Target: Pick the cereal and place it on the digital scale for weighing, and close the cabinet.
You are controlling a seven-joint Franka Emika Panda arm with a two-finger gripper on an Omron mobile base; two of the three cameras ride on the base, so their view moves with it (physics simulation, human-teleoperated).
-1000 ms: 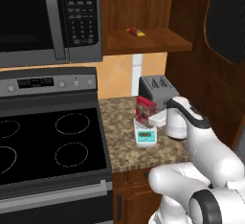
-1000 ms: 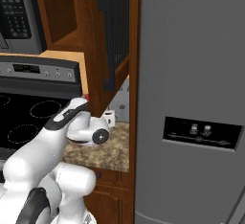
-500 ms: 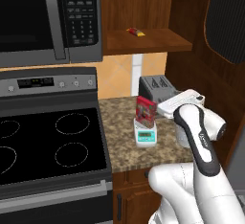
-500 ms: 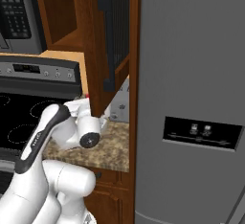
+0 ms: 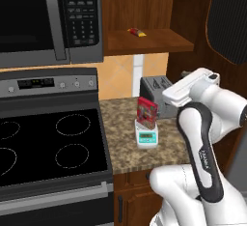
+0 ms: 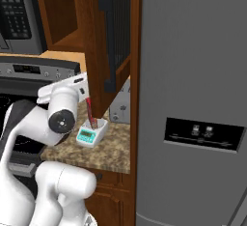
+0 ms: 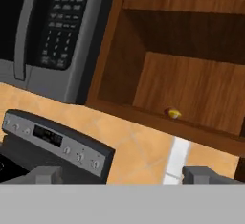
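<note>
The small upright red cereal box with speckled print [image 5: 146,111] stands on the small white square digital scale with a teal front panel [image 5: 146,137], which sits on the speckled brown granite table [image 5: 120,138] just in front of the grey toaster [image 5: 155,87]; from the right base view the same box [image 6: 90,113] shows edge-on, rising from the scale [image 6: 91,134] near the corner of the open door. The dark reddish-brown wooden wall cabinet [image 5: 144,7] stands open, its door with the black arched inset panel [image 5: 227,20] swung out to the right, and in the right base view the door's dark vertical handle [image 6: 109,41] faces the camera. A small yellow-red packet [image 5: 136,32] lies on the cabinet's lowest shelf [image 5: 149,41]; the hand view shows it [image 7: 173,114] as a small blurred spot near the front edge of that shelf [image 7: 191,94]. The white arm's hand [image 5: 190,86] hangs above the table, to the right of the cereal and apart from it, angled up toward the cabinet. In the hand view the two dark fingertips [image 7: 45,174] stand far apart at the bottom edge, so the jaws are wide and hold nothing. To the left sit the black-and-silver microwave [image 5: 53,17] and, below it, the black glass-top stove [image 5: 48,143].
</note>
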